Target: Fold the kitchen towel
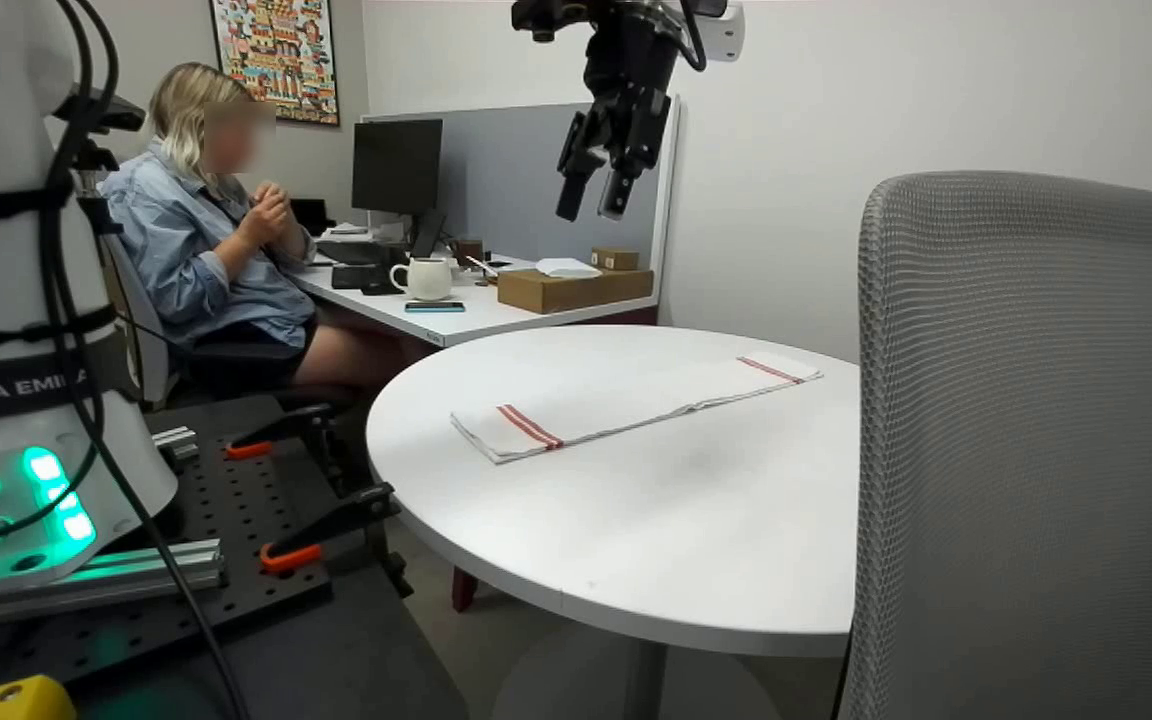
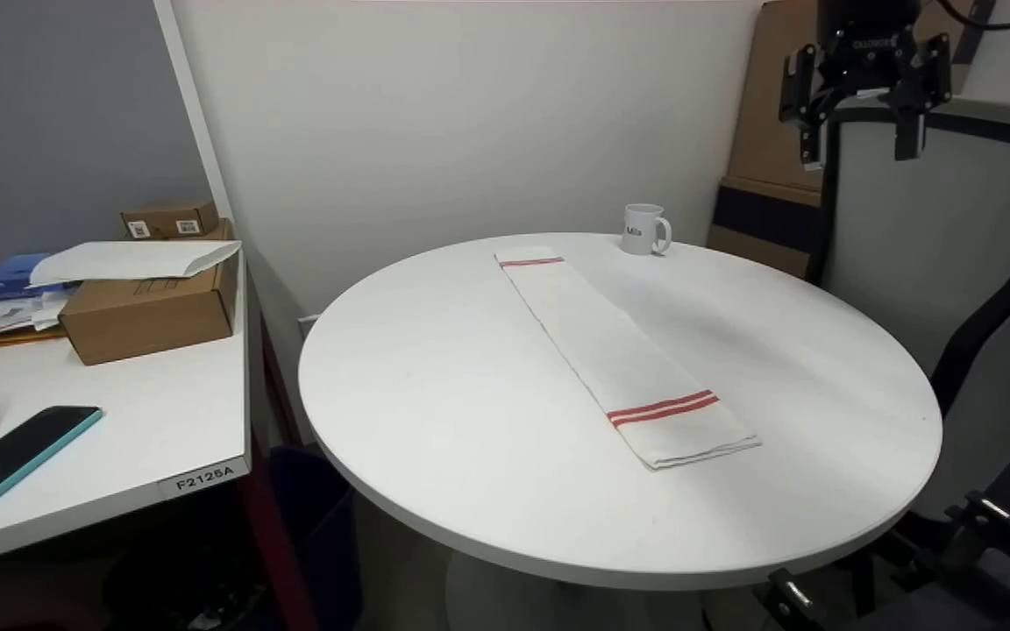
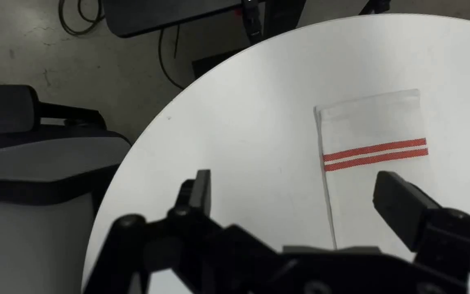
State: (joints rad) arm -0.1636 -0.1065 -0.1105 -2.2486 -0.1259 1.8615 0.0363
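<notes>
The kitchen towel (image 1: 626,408) lies flat as a long, narrow folded strip on the round white table (image 1: 696,550). Red stripes cross it near both ends, and layered edges show along one long side. It shows whole in an exterior view (image 2: 619,350); in the wrist view (image 3: 375,122) its lower part is hidden by the gripper. My gripper (image 1: 591,205) is open and empty, high above the table and apart from the towel, as also seen in an exterior view (image 2: 860,160). In the wrist view the spread fingers (image 3: 294,174) frame table and towel edge.
A white mug (image 2: 641,230) stands on the table near the towel's far end. A grey mesh chair (image 1: 1036,430) stands against the table's side. A desk (image 2: 163,403) with a cardboard box (image 2: 154,307) and phone is beside the table. A person (image 1: 206,210) sits at the desk.
</notes>
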